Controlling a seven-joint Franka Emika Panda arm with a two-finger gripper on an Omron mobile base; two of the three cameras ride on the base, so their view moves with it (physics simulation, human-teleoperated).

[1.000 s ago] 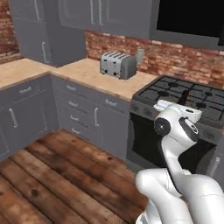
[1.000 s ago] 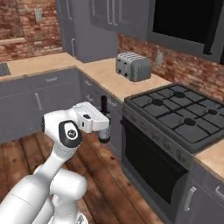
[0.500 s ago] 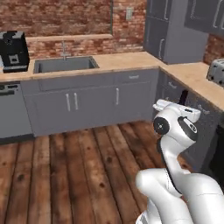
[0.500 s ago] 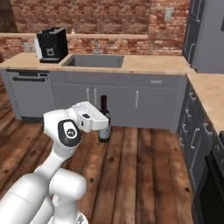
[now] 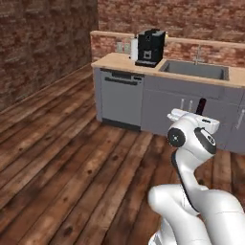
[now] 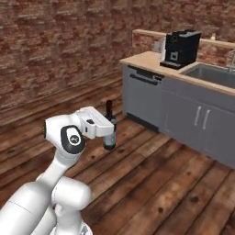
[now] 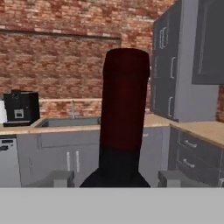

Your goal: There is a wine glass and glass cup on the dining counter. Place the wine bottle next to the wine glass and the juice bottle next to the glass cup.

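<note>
Same upright wine bottle (image 6: 109,126), seemingly vertical.

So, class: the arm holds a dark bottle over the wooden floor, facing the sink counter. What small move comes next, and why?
Probably keep turning the base, gripper shut on the upright wine bottle. The views show the floor, sink and coffee machine, not the dining counter or glasses it needs.

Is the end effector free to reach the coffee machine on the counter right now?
Probably not: the end effector is shut on the wine bottle, and bare wood floor lies between the robot and the coffee machine.
</note>
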